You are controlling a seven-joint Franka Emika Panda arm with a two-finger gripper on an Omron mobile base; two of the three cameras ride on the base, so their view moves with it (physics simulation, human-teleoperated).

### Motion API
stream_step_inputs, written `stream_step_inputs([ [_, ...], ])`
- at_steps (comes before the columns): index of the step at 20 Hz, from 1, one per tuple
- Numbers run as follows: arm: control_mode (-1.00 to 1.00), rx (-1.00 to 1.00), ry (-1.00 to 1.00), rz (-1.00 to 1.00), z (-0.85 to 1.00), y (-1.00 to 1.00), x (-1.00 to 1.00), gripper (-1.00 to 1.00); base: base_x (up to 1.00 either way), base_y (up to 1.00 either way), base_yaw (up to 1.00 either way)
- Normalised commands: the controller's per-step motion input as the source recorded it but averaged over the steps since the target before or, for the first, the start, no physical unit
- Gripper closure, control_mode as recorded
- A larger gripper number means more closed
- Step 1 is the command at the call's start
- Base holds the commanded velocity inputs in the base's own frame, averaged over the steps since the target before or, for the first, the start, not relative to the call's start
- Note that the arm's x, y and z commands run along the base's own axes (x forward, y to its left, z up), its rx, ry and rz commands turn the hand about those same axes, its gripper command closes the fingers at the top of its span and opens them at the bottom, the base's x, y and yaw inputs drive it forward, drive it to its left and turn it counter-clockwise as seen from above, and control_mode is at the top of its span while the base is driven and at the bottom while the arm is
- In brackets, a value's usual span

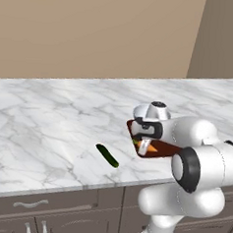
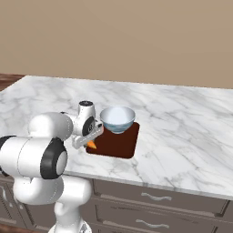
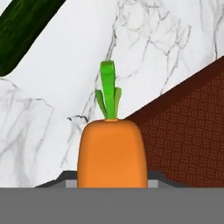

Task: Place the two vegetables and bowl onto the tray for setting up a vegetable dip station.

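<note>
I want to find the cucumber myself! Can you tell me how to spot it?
Look at the big white marble counter. Near its front edge, left of the dark reddish-brown tray, a slim dark green cucumber lies alone on the bare marble. It is long and green all over, unlike the stubby orange carrot with its green tip.

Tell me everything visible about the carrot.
The carrot is short, stubby and smooth orange with a flat-shouldered top, from which a small tuft of bright green leaf stalks rises. In the hand view it sits between the fingertips of the gripper, leaves pointing away from the hand. It is at the near left edge of the dark reddish-brown tray; whether it rests on it cannot be told.
</note>
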Motion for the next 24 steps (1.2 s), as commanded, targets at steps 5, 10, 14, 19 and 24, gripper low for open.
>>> stream_step_inputs([
  [5, -1.0, 0.0, -0.04, 0.13, -0.03, -0.4, 0.04, 1.0, 0.0, 0.0, 0.0],
  [10, -1.0, 0.0, -0.03, 0.03, -0.04, -0.22, 0.1, 1.0, 0.0, 0.0, 0.0],
  [14, -1.0, 0.01, -0.03, 0.06, 0.0, -0.27, 0.15, 1.0, 0.0, 0.0, 0.0],
  [19, -1.0, 0.0, -0.07, 0.05, -0.05, -0.25, 0.09, 1.0, 0.0, 0.0, 0.0],
  [24, -1.0, 0.0, -0.07, 0.03, -0.09, -0.21, 0.0, 1.0, 0.0, 0.0, 0.0],
])
